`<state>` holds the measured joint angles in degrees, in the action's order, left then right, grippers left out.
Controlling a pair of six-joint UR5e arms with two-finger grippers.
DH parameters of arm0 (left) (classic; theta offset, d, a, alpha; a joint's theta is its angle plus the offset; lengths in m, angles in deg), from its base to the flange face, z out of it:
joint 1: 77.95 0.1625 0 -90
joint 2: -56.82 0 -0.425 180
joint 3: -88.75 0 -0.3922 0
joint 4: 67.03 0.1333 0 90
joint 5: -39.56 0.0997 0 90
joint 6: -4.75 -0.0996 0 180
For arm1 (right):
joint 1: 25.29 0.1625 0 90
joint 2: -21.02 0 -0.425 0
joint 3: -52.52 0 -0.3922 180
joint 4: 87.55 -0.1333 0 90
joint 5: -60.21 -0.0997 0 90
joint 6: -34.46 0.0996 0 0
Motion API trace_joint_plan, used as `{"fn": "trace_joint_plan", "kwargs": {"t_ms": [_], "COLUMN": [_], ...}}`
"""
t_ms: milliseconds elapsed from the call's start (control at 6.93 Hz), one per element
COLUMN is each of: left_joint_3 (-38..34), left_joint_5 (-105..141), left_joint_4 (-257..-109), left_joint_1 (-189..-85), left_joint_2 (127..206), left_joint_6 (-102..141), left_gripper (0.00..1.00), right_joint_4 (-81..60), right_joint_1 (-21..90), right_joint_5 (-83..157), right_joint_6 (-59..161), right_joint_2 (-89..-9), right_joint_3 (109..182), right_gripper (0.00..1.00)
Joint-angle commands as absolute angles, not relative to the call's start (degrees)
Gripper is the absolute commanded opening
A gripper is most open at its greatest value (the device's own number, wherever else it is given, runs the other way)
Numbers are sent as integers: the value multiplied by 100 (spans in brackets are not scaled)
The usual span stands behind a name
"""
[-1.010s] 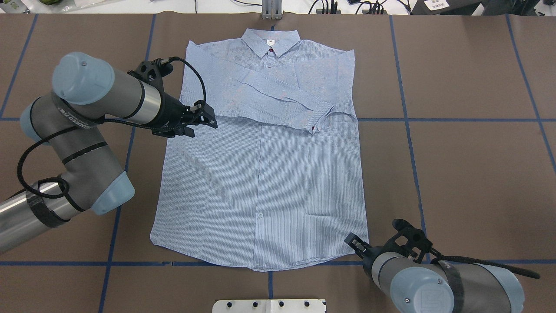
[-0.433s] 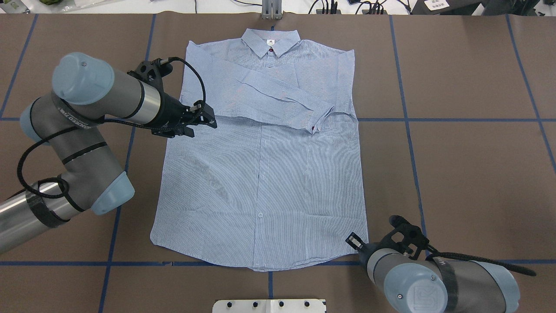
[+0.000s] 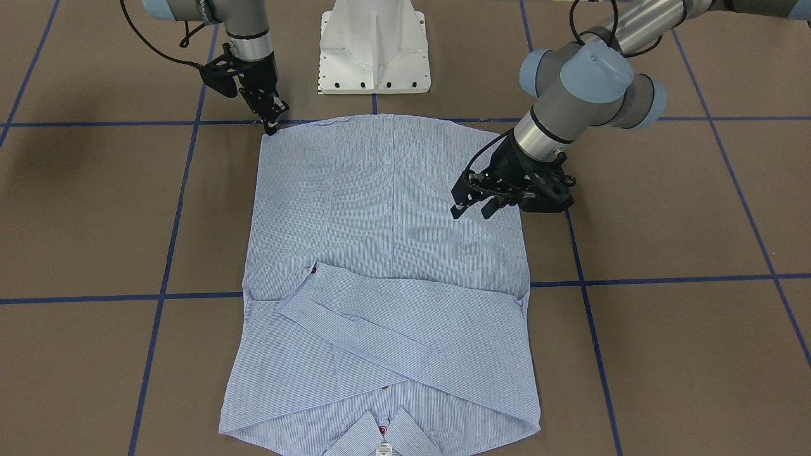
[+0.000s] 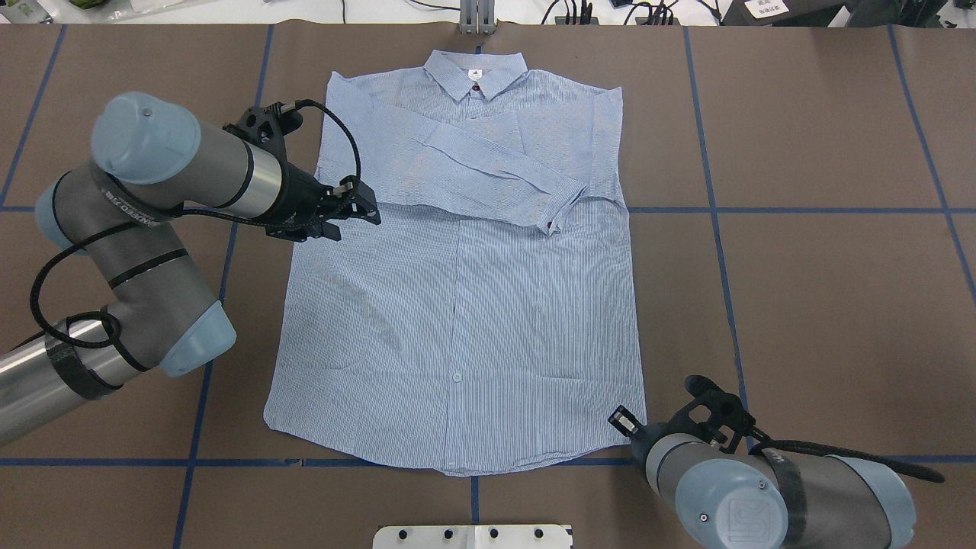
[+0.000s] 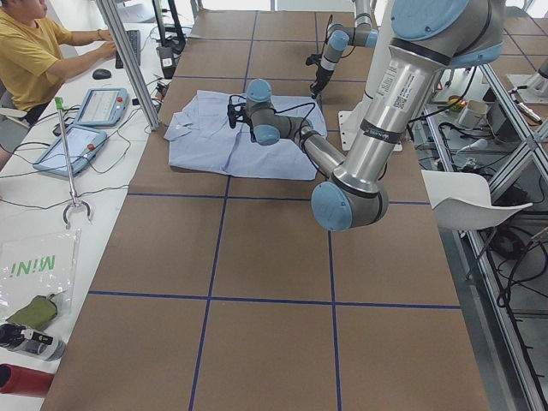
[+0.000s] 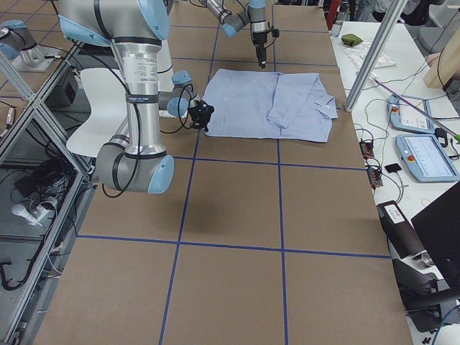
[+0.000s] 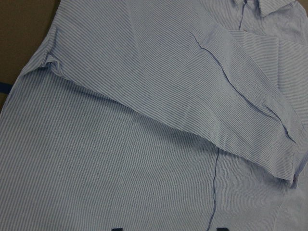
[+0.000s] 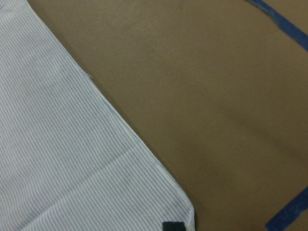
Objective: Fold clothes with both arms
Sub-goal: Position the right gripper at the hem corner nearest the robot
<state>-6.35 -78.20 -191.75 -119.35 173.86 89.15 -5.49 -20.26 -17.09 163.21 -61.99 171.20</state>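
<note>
The light blue striped shirt (image 4: 457,305) lies flat and buttoned on the brown table, collar at the far side, with both sleeves folded across its chest (image 3: 393,342). My left gripper (image 4: 364,216) hovers open over the shirt's left side just below the folded sleeve (image 7: 202,96), holding nothing; it also shows in the front view (image 3: 472,211). My right gripper (image 4: 621,421) sits at the near right hem corner (image 8: 185,209). Its fingertips (image 8: 173,226) are pressed together on the corner fabric, and the same gripper (image 3: 271,125) touches that corner in the front view.
The white pedestal base (image 3: 374,44) stands at the near table edge behind the hem. Blue tape lines (image 4: 717,210) grid the brown surface. A person (image 5: 34,51) sits at a side desk with tablets (image 5: 73,145) beyond the collar end.
The right arm has shifted slightly and its gripper tip has drawn in at the hem corner. The left arm and the shirt have stayed put.
</note>
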Motion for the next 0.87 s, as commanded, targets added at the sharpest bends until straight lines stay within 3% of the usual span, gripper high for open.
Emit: {"fn": "trace_joint_plan", "kwargs": {"t_ms": [0, 144, 721], "left_joint_3": [-591, -573, -556], "left_joint_5": [-7813, -7813, -7813], "left_joint_4": [-19175, -19175, -19175], "left_joint_1": [-11934, -11934, -11926], "left_joint_2": [17389, 17389, 17380], "left_joint_6": [8930, 9018, 9071], "left_gripper": [71, 71, 71], "right_joint_4": [-240, -4, 535], "right_joint_1": [-2028, -2028, -1976], "right_joint_5": [-1713, -1713, -1731], "right_joint_6": [16314, 16314, 16305], "right_joint_2": [-6169, -6029, -5632], "right_joint_3": [17187, 17161, 17038], "right_gripper": [65, 73, 73]}}
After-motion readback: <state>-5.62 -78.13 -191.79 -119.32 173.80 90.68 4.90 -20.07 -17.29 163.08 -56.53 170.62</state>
